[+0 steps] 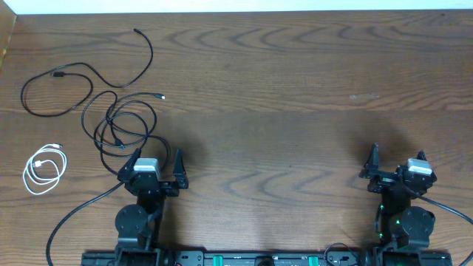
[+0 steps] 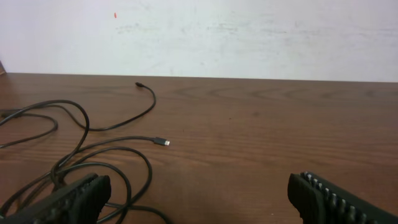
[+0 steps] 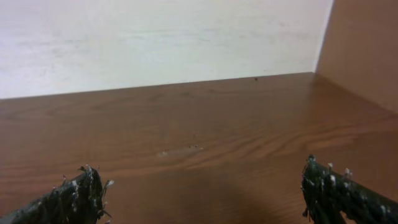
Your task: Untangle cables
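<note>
Tangle of black cables (image 1: 117,122) lies upper left on the table (image 1: 295,111), with the coiled white cable (image 1: 44,168) apart at the left edge. I judge my left tool (image 1: 157,154), wide and empty, is staged beside it to grab. The right tool (image 1: 399,157) is wide and idle at lower right.

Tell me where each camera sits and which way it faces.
Overhead: above the table, looking down; left arm, right arm show.
Left wrist: behind the left gripper, facing black cables and wall; its fingers show.
Right wrist: behind the right gripper, facing table and wall; its fingers show.
Shared: overhead and left wrist see the black cables.
</note>
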You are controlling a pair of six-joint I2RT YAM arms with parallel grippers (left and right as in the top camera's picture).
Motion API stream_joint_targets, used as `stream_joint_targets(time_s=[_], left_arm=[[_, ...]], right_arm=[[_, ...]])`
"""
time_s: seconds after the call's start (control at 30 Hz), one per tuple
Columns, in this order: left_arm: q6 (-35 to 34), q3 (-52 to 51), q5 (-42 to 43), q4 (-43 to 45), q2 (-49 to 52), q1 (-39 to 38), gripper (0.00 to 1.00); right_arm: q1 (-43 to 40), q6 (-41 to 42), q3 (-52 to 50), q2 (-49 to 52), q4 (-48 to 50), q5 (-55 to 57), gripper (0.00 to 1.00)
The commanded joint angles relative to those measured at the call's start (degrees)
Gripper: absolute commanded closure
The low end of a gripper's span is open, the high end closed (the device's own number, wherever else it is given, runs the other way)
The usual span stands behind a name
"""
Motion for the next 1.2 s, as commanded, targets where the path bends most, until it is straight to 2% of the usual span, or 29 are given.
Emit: stream_joint_targets(time_s=[0.0,0.17,1.17], left_arm=[[1.18,-1.55,-0.72,-1.03,-0.35,-0.11,0.04],[1.18,-1.55,-0.72,-1.03,-0.35,-0.11,0.04],[1.16,-1.55,-0.72,-1.03,-0.35,-0.11,0.04]], right_arm=[[0.85,-4.09,-0.2,-0.04,-0.24,-0.96,0.01],[1.73,-6.19,-0.2,0.35,-0.24,-0.98,0.01],[2.67,-6.12,-0.2,0.42,-0.17,-0.94,0.01]])
